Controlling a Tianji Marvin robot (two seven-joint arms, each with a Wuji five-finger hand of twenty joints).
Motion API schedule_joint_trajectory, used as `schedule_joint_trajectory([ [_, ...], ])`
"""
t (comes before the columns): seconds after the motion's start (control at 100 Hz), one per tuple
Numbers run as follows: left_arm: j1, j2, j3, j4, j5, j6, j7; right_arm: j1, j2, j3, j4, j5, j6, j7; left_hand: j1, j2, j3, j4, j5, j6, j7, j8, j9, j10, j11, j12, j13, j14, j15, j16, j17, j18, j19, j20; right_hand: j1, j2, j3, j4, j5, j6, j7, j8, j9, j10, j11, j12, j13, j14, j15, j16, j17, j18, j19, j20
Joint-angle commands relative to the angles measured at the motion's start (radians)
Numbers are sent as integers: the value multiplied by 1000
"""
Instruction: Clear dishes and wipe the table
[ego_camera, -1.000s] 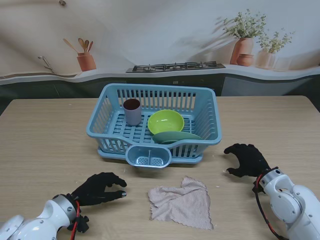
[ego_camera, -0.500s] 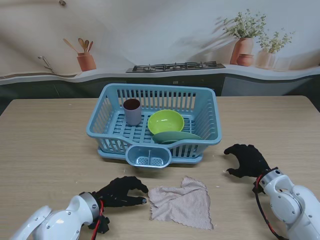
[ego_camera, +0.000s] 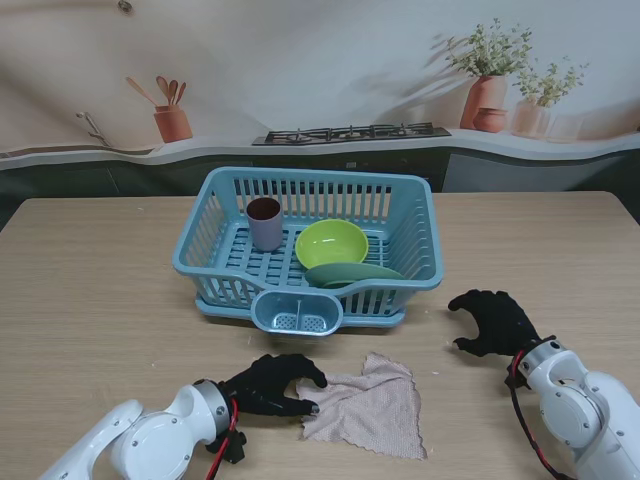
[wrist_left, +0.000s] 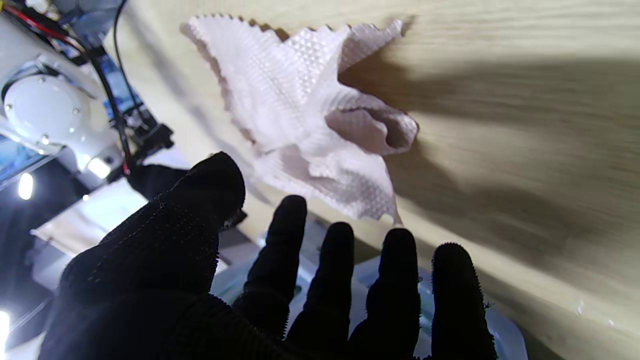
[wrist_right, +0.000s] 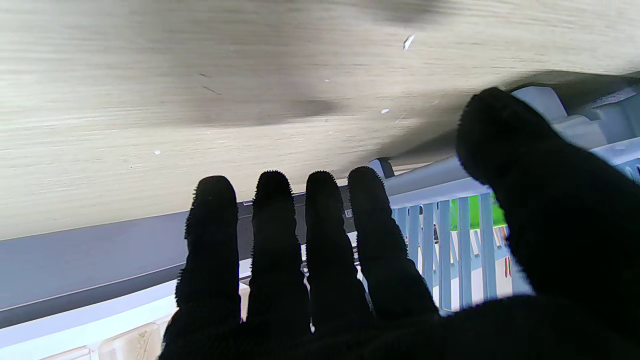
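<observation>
Dishes sit in the rack (ego_camera: 415, 262) (clearing looks done); wiping remains: left hand (ego_camera: 275, 384), fingers spread and empty, at the cloth (ego_camera: 368, 407) edge, right hand (ego_camera: 493, 320) spread, idle.

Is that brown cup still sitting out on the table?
No, the brown cup stands upright inside the blue dish basket, next to the green bowl.

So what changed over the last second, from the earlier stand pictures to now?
The left hand slid to the robot's right across the table until its fingertips reached the edge of the cloth; it is open and has not gripped it. The right hand, the cloth, and the dish rack with cup, bowl and plate stayed put.
</observation>
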Motion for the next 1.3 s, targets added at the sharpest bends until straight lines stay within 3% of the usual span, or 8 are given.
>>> schedule_joint_trajectory([
  [0.0,-23,5,20,11,-12,18,-36,-7,-1,-3,-6,-3,1,15,-33,-34,39,-44,-10,-33,20,-14,-12,-34,-1,-20,-15,-34,-14,-22,-9,-23,-16,-1,20,3,-4,11,-3,15,-4,7,-19,9,-8,-11,13,-3,-14,-12,-11,9,2,-5],
  [0.27,-117,33,119,41,-14,172,-165,-8,-2,-2,-7,-2,3,12,-33,22,-32,-41,61,40,-39,-75,35,46,13,-11,-15,56,57,8,-9,-58,28,12,22,8,-5,12,-4,14,-4,8,-19,8,-7,-11,13,-3,-13,-12,-12,8,3,-3],
  [0.43,-104,45,91,36,103,150,-206,-11,-2,-2,-7,-2,8,9,-34,23,-46,-40,120,92,-84,-91,73,104,46,7,0,117,134,44,-2,-53,94,33,24,8,-4,13,-3,16,-2,9,-20,10,-7,-10,13,-3,-10,-10,-11,2,5,-2],
  [0.56,-59,39,35,26,197,94,-180,-14,-4,-3,-11,1,18,9,-37,14,-34,-41,212,133,-104,-90,139,166,85,27,46,190,216,80,34,-13,170,53,26,10,-3,13,-4,16,-3,8,-20,12,-5,-10,11,-2,-8,-9,-12,1,6,-1],
  [0.65,-31,33,-2,21,237,45,-151,-14,-3,-4,-12,0,18,10,-43,15,-30,-43,243,141,-143,-96,150,179,91,31,54,201,234,85,42,0,186,62,25,10,-3,13,-3,17,-3,8,-20,12,-4,-9,12,0,-7,-9,-12,-1,7,-1],
  [0.75,-4,25,-32,17,244,7,-108,-12,-3,-4,-10,-1,17,10,-41,17,-34,-43,254,136,-214,-100,124,162,84,30,31,183,221,75,27,-16,167,52,24,11,-3,13,-3,16,-3,8,-21,11,-4,-9,11,-1,-6,-8,-14,-1,7,0],
  [1.01,-21,12,-8,33,147,-76,-28,-11,-2,-6,-7,-5,20,9,-34,-55,62,-46,176,23,-293,-43,34,25,69,22,-3,37,143,31,16,-16,117,21,22,13,-4,14,-4,16,-2,9,-22,10,-1,-8,8,0,-2,-6,-18,-6,9,1],
  [1.29,-131,25,123,80,78,-13,-92,-14,-3,-7,-11,-1,29,16,-15,-109,124,-52,-29,-141,34,23,-56,-69,-14,-26,-44,2,5,-21,-9,46,-4,-40,20,18,-7,14,1,13,-1,9,-19,10,-1,-8,8,-1,1,-5,-22,-10,8,3],
])
